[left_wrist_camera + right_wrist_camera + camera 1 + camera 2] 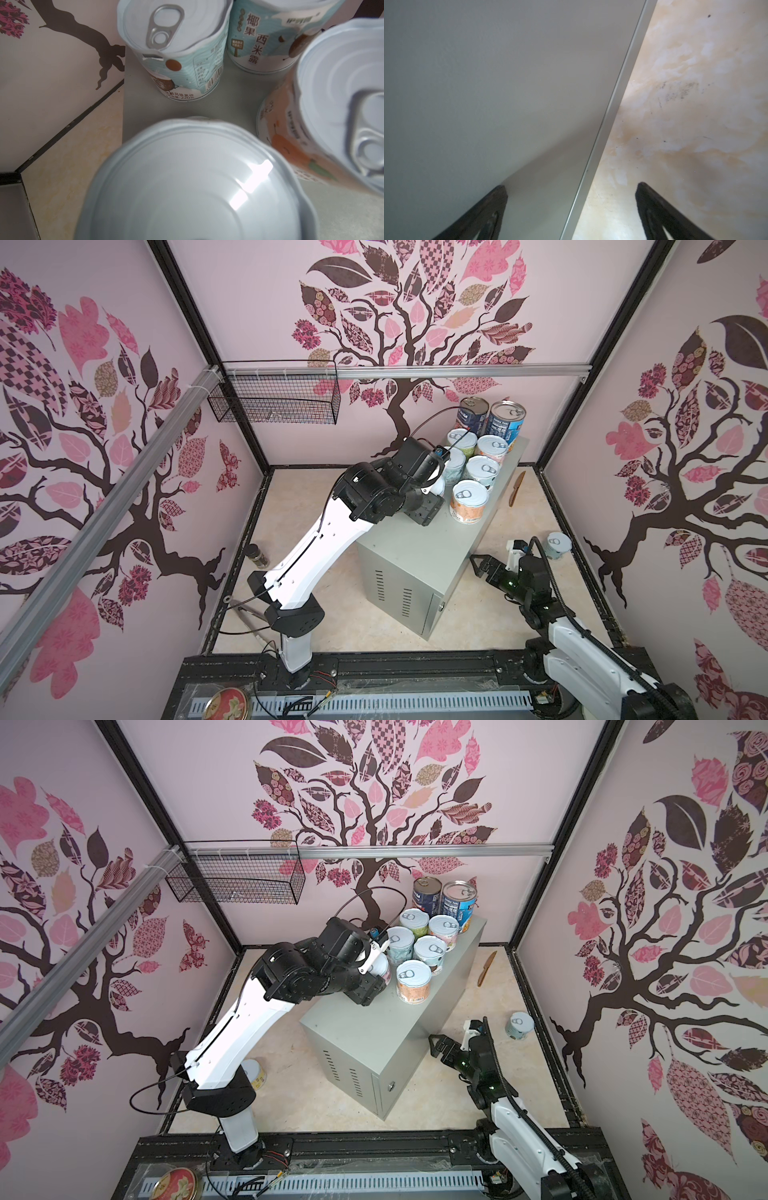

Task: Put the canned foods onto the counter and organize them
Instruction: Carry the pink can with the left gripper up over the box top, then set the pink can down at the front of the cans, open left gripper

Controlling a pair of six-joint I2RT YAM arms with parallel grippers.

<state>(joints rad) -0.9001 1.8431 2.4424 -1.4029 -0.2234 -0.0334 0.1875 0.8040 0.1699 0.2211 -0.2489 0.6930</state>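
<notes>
So the left gripper is clamped on a short can at the counter edge, just beside the seven cans bunched at the far end. The right gripper has its jaws wide apart with nothing between them, low by the counter's side. A stray can stands on the floor near it.

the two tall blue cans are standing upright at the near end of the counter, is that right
Not quite: the two tall blue cans stand upright at the far end of the counter, not the near one. Both top views show it.
</notes>
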